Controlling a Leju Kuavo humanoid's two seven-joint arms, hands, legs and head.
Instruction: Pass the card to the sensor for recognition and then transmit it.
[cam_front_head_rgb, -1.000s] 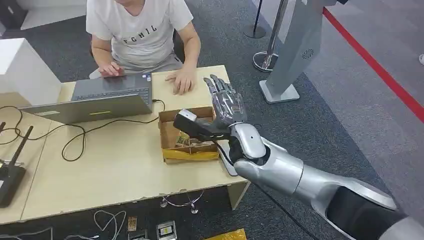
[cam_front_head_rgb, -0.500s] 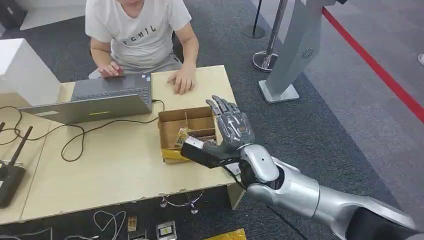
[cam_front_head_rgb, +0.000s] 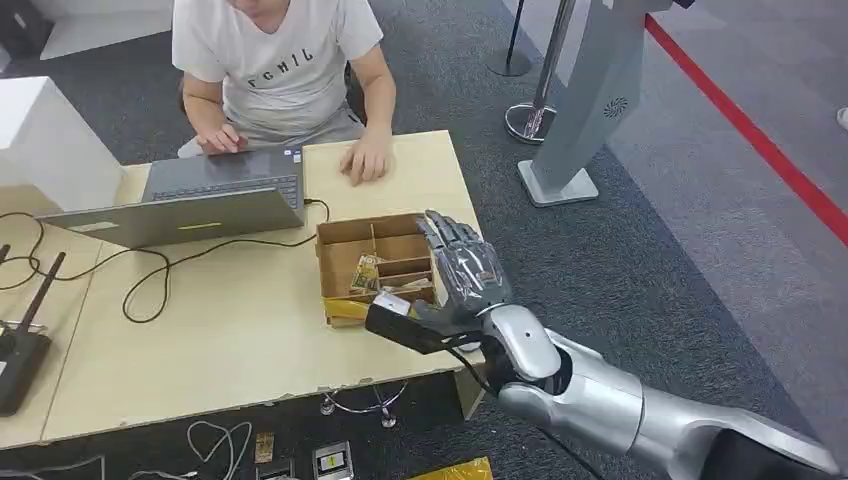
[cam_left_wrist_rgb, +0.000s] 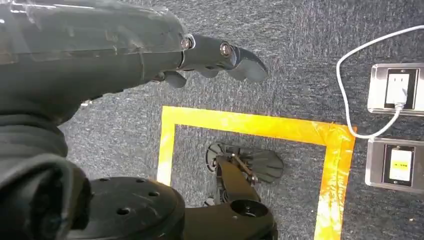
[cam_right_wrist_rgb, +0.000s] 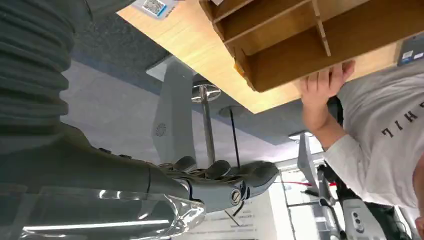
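Observation:
An open cardboard box (cam_front_head_rgb: 345, 240) with wooden dividers stands near the table's right edge. A card (cam_front_head_rgb: 364, 272) leans upright in one of its compartments. My right hand (cam_front_head_rgb: 465, 280) hovers over the box's right front corner with fingers stretched out flat, thumb (cam_front_head_rgb: 400, 322) pointing left, holding nothing. The right wrist view looks along those fingers (cam_right_wrist_rgb: 225, 177) at the box (cam_right_wrist_rgb: 295, 45) and a white flat device with a printed code (cam_right_wrist_rgb: 152, 6) on the table edge. My left hand (cam_left_wrist_rgb: 220, 55) hangs over the floor, fingers loosely extended and empty.
A person in a white T-shirt sits at the far side, one hand (cam_front_head_rgb: 365, 160) flat on the table (cam_front_head_rgb: 230, 340), the other on a laptop (cam_front_head_rgb: 200, 195). Cables and a black router (cam_front_head_rgb: 20, 355) lie left. A grey stand (cam_front_head_rgb: 585, 100) rises at the right. Power sockets (cam_front_head_rgb: 333, 460) lie below.
My right hand has come down and back toward me, from over the far part of the table to the box's right front corner, staying flat and empty.

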